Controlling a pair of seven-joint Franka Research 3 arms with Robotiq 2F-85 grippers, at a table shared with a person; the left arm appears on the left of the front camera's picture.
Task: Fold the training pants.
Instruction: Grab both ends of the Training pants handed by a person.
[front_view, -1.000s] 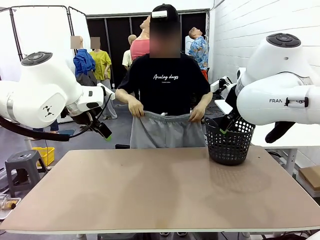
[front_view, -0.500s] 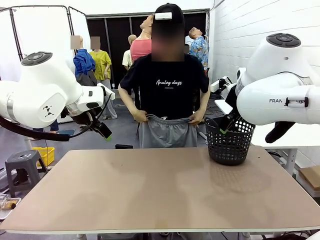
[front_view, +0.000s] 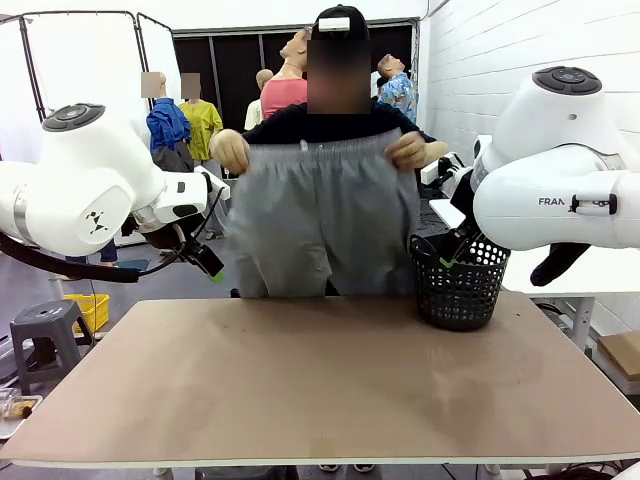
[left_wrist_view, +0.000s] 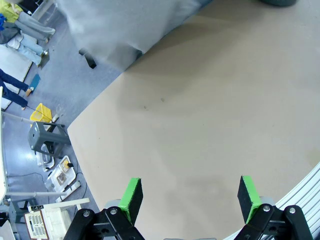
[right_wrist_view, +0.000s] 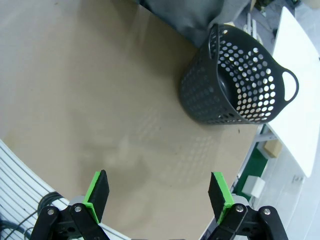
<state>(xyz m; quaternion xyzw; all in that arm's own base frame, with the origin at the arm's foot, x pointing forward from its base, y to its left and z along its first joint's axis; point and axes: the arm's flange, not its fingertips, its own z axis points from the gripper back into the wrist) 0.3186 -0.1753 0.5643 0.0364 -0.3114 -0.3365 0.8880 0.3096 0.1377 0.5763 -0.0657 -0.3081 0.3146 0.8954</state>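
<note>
A person at the far side of the table holds the light grey training pants (front_view: 322, 215) up by the waistband, one hand at each end, at chest height. The legs hang down past the table's far edge. The pants also show as a grey blur (left_wrist_view: 125, 25) in the left wrist view and as a dark grey fold (right_wrist_view: 185, 15) in the right wrist view. My left gripper (left_wrist_view: 190, 196) is open above the bare table. My right gripper (right_wrist_view: 159, 194) is open too, with nothing between its fingers. In the front view the left gripper (front_view: 205, 262) hangs over the table's left.
A black mesh basket (front_view: 459, 282) stands at the table's far right, beside the hanging pants; it appears as the basket (right_wrist_view: 235, 82) in the right wrist view. The tan table (front_view: 320, 380) spreads wide in front. A grey stool (front_view: 45, 330) and yellow box (front_view: 88, 310) sit left, on the floor.
The person has lifted the pants from waist level to chest height and spread them wide. Both arms have stayed still.
</note>
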